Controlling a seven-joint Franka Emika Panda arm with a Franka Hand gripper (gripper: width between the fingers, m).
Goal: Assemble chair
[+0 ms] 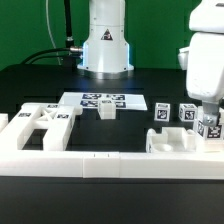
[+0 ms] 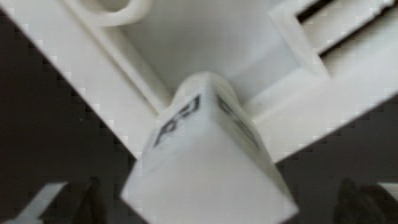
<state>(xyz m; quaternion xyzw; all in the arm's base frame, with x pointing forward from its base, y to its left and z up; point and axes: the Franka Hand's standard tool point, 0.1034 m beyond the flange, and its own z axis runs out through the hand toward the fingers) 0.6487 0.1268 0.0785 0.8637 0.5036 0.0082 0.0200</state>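
The chair is in loose white pieces on the black table. A tagged blocky leg (image 1: pixel 211 128) stands at the exterior view's right, directly under my gripper (image 1: pixel 208 116). In the wrist view that leg (image 2: pixel 199 140) rises between my dark fingers (image 2: pixel 50 205), with a gap showing on each side. My gripper (image 2: pixel 210 208) is open around it without touching. Two more tagged blocks (image 1: pixel 160 112) (image 1: pixel 186 113) stand just to the exterior view's left of it. A flat piece with crossed bars (image 1: pixel 45 122) lies at the left, and a small block (image 1: pixel 107 110) sits mid-table.
The marker board (image 1: pixel 100 99) lies in front of the robot base (image 1: pixel 104 45). A long white border rail (image 1: pixel 90 162) runs along the front. A low white bracket-like part (image 1: pixel 170 141) sits against the rail near the gripper; white bars (image 2: pixel 231 50) fill the wrist view beyond the leg.
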